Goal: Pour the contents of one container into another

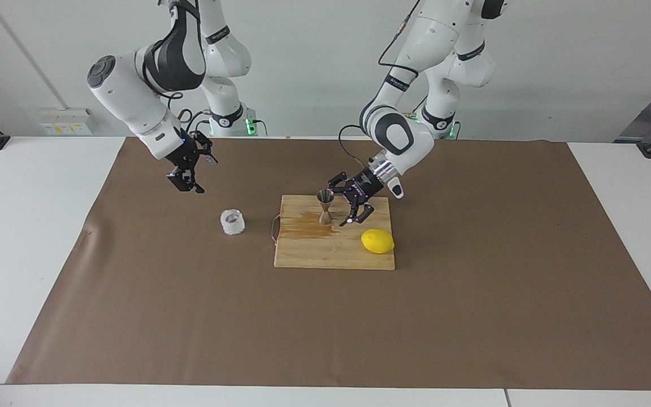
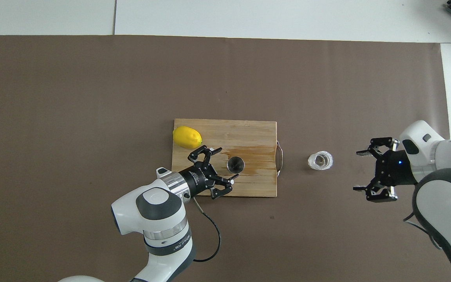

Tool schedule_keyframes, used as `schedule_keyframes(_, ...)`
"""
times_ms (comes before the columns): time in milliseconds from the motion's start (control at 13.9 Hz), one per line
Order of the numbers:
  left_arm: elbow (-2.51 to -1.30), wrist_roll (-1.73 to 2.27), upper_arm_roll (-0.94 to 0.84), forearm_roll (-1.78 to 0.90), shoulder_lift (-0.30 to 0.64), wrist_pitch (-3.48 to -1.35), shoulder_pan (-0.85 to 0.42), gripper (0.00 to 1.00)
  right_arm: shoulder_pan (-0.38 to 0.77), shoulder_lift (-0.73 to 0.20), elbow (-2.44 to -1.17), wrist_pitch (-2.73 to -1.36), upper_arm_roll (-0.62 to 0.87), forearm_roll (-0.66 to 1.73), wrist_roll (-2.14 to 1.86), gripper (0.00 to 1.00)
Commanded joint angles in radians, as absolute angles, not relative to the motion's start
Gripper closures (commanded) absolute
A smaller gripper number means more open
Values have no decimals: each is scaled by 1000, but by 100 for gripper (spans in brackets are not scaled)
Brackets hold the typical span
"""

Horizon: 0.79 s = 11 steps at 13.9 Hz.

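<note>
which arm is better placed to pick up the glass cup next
Probably the right. The right gripper is open, empty, and on the glass cup's side, with bare mat between them. The left gripper is open beside the jigger on the cutting board.

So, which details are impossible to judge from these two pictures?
- Contents of the small steel hourglass jigger: facing view too distant; in the overhead view its dark mouth shows no clear level.
- Contents of the squat clear textured glass cup: a brownish spot shows, liquid or not unclear.
- Right arm: cut off by the overhead view's edge.
- Stain on the wooden cutting board: wet or dry, unclear.
</note>
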<state>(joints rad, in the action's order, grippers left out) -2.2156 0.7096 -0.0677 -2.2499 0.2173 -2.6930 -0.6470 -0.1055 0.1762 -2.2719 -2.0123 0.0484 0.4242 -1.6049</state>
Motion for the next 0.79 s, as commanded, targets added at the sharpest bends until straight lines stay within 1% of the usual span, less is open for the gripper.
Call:
schedule_keyframes(0,-2215,700,-58,-2233,184,-2744,-664,0,-135,114,-2296,-2083,54,515,-1744,0)
schedule_keyframes(144,-2217,698,-60,-2211,167,-2782,-673,0,-137,100,-2332,-2123,54,573,-1804,0)
schedule_keyframes(359,-2223,699,-58,-2154,144,-2786,-675,0,-167,25,-2339,-2160,54,688,-1974,0)
schedule_keyframes(575,-2227,701,-58,-2083,130,-2783,-664,0,-172,-4,-2387,-2221,54,771,-2034,0)
schedule_keyframes(718,-2232,701,-58,-2056,111,-2772,-637,0,-169,-41,-2388,-2267,54,828,-2101,0)
